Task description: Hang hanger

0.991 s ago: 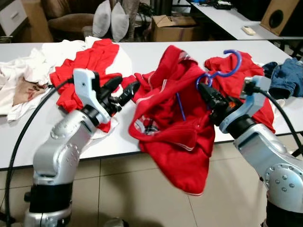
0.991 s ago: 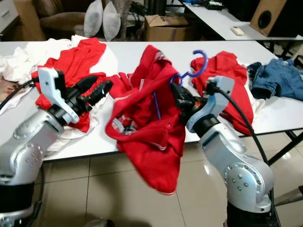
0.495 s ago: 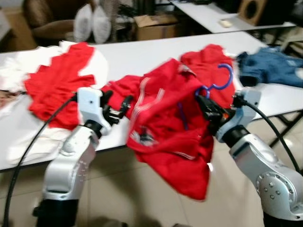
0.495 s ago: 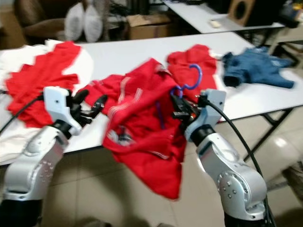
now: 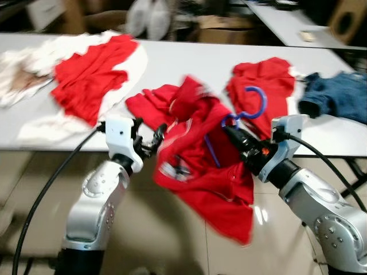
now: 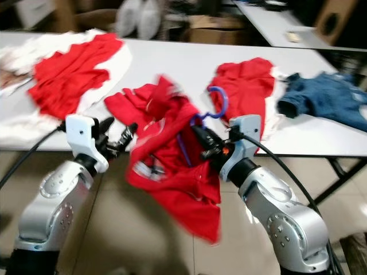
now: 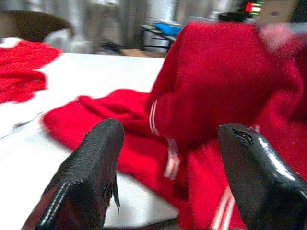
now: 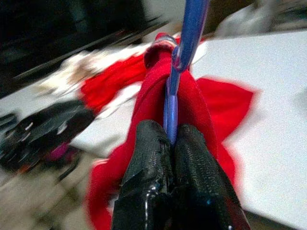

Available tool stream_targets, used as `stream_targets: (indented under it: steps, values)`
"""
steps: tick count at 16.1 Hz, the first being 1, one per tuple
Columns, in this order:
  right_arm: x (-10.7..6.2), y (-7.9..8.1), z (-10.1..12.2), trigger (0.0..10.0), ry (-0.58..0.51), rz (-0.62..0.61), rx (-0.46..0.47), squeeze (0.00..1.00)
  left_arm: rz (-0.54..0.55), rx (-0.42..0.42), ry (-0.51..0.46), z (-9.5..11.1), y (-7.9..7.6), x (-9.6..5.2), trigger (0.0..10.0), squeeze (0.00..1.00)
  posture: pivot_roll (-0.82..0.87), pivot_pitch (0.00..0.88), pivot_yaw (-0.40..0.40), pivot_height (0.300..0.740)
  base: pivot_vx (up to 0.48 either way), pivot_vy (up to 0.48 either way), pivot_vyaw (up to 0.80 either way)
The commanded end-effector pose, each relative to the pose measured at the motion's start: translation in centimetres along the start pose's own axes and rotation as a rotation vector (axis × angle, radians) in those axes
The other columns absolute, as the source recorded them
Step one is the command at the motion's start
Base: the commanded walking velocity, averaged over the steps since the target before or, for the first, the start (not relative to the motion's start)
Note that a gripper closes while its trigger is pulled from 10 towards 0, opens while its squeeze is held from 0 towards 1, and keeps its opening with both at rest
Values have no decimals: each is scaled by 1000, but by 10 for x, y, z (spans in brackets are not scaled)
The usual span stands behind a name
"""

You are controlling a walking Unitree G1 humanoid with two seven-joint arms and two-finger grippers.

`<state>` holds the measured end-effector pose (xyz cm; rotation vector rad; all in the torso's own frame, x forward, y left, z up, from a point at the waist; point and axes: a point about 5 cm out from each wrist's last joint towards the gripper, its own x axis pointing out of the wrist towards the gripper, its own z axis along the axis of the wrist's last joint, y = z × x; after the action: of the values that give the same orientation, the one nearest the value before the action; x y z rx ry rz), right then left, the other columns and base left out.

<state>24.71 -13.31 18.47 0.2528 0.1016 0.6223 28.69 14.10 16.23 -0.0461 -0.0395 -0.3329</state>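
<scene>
Two fingers of the right gripper [image 5: 234, 135] clamp the blue hanger [image 5: 245, 107]; left gripper [image 5: 153, 137] gapes; red shirt [image 5: 202, 172] could slip off.

We see a smooth blue plastic hanger [image 8: 184, 43] pinched between textured matt black fingers [image 8: 144, 177], with a soft red cloth shirt [image 5: 200, 172] trimmed in white stripes draped over it. The silver arms [image 5: 97, 200] look like brushed metal, the white table [image 5: 183, 57] is smooth, and the tiled floor [image 5: 166, 240] is glossy.
</scene>
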Motion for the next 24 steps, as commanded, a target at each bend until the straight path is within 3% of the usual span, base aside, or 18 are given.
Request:
stream_targets:
  steps: [1, 4, 7, 12, 17, 21, 24]
  values:
    - [1, 9, -1, 10000, 9, 71, 8, 0, 17, 20, 0, 1, 5, -3, 10000, 0, -137, 78, -19, 740, 0, 0, 800]
    - [-11, 17, -8, 10000, 76, 202, -38, 0, 27, 7, -20, 2, 4, 1, 10000, 0, -146, 83, 4, 740, 0, 0, 800]
    - [-12, 19, -11, 10000, 98, 223, -46, 0, 2, 22, -5, -1, 0, 1, 10000, 0, -147, 78, 12, 740, 0, 0, 800]
    - [-14, 19, -15, 10000, 101, 235, -44, 0, 39, 38, 1, -2, 13, -8, 10000, 0, -140, 70, -1, 740, 0, 0, 800]
    - [-12, 11, -20, 10000, 124, 179, -16, 0, 39, 49, 14, -4, 15, -13, 10000, 0, -132, 57, -3, 740, 0, 0, 800]
    - [-6, 1, -16, 10000, 91, 71, -134, 0, 35, 60, 24, -6, 17, -13, 10000, 0, -128, 58, -4, 740, 0, 0, 800]
    - [6, -8, -16, 10000, 83, 37, -130, 0, 42, 90, 24, -4, 19, -14, 10000, 0, -105, 58, -16, 740, 0, 0, 800]
